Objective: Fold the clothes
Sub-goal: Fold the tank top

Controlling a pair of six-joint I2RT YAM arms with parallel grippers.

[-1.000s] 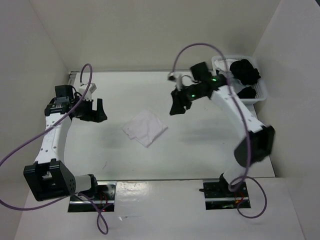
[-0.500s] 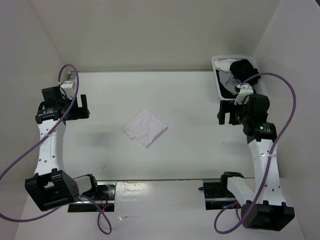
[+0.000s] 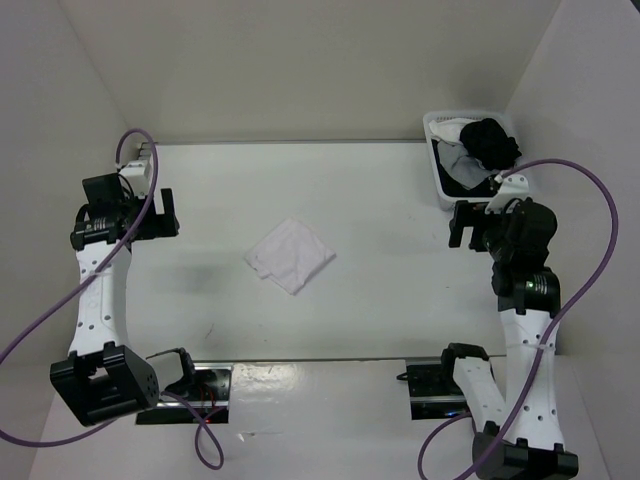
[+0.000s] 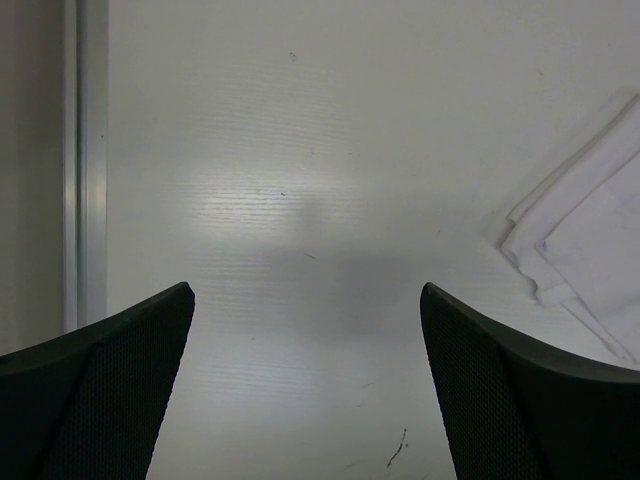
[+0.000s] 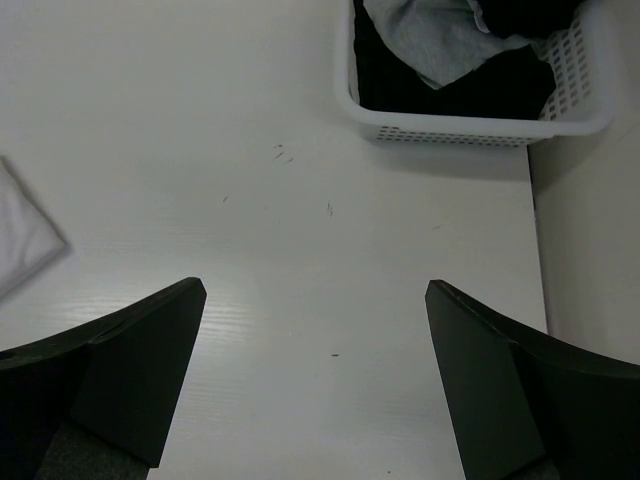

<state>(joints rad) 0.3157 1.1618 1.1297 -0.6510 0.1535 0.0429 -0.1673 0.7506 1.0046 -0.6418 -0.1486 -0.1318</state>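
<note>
Clothes (image 3: 290, 255) — one plain white garment, folded into a small, roughly square packet turned cornerwise — lay flat on the white table (image 3: 400, 300) near its middle, between my two arms and touched by neither. My left gripper (image 3: 168, 213) hung over the left side of the table, fingers pointed toward the centre. Its jaws were spread wide with nothing between them. In the left wrist view the gap showed only bare tabletop with a few faint marks. The layered edges of the garment sat at the right margin of that view, clear of my finger. A metal rail (image 4: 85, 150) ran along the table's edge at the left of the same view. My right gripper (image 3: 460, 225) hung over the right side of the table, near the white lattice basket (image 5: 470, 131). Its jaws were likewise fully apart and empty — only scuffed tabletop lay between the fingers. One corner of the garment showed at the left edge of the right wrist view, well apart from the gripper. The basket stood in the far right corner beside the wall, holding dark fabric and a grey-white piece. I could not tell how many items were in it.
</note>
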